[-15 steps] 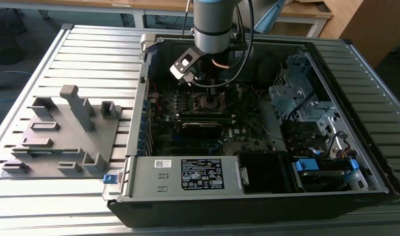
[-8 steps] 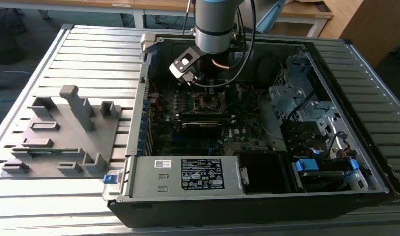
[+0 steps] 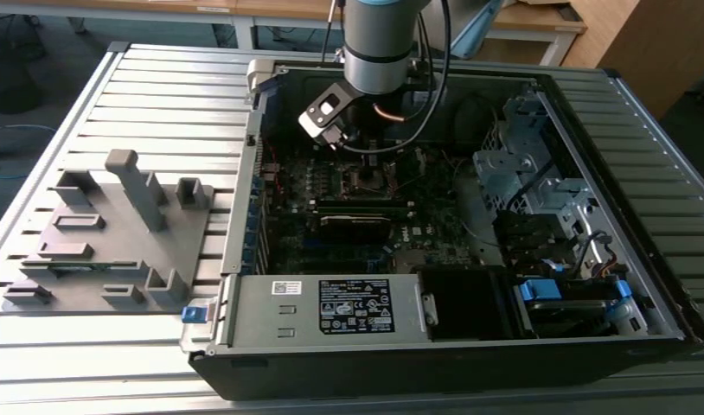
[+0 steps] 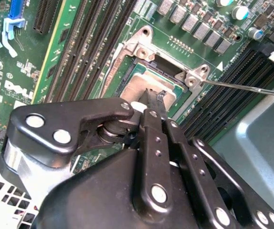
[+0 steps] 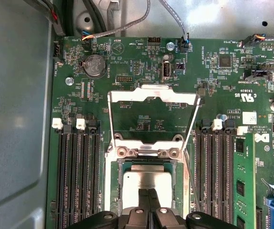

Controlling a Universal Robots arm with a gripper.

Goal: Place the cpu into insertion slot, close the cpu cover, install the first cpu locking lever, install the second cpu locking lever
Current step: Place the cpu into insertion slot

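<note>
Over insertion slot (image 5: 148,165), pinched gripper (image 5: 148,192) hides part of cpu (image 5: 136,183).

The cpu (image 5: 137,179), a flat square chip with a dull silver top, lies level inside the insertion slot (image 5: 179,183), a square dark-rimmed socket near the middle of the motherboard (image 5: 141,62). The cpu cover (image 5: 151,94), a thin silver frame with a large square window, is swung open, hinged at one edge of the slot.
</note>
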